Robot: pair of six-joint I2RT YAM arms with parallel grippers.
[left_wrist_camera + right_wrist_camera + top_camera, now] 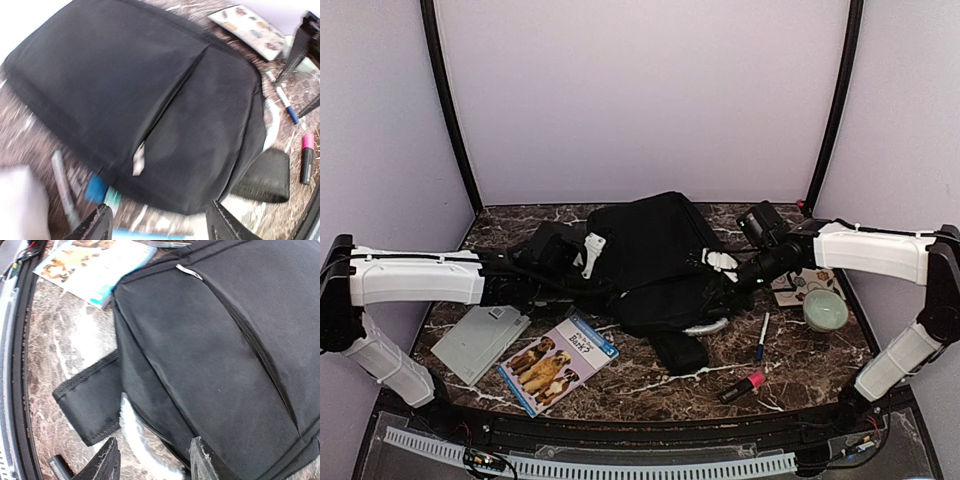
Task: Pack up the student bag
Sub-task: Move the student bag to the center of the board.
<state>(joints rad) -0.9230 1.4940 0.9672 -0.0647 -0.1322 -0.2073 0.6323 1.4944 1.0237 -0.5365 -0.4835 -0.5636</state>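
The student bag [650, 255] is a large black backpack lying flat in the middle of the table. Its zipper pull [138, 160] and front seam show in the left wrist view. My left gripper [160, 227] hovers open over the bag's left edge [595, 262], with nothing between its fingers. My right gripper [155, 465] is open above the bag's right side [718, 280]. The light grey handle loop [140, 440] and the bag's edge lie below its spread fingers. A black shoulder strap [90, 400] sticks out beside the loop.
In front of the bag lie a dog book [558, 360] and a flat grey item [480, 342]. A blue pen [762, 335], a pink marker [742, 387], a green bowl [825, 310] and a sticker sheet [250, 25] are on the right.
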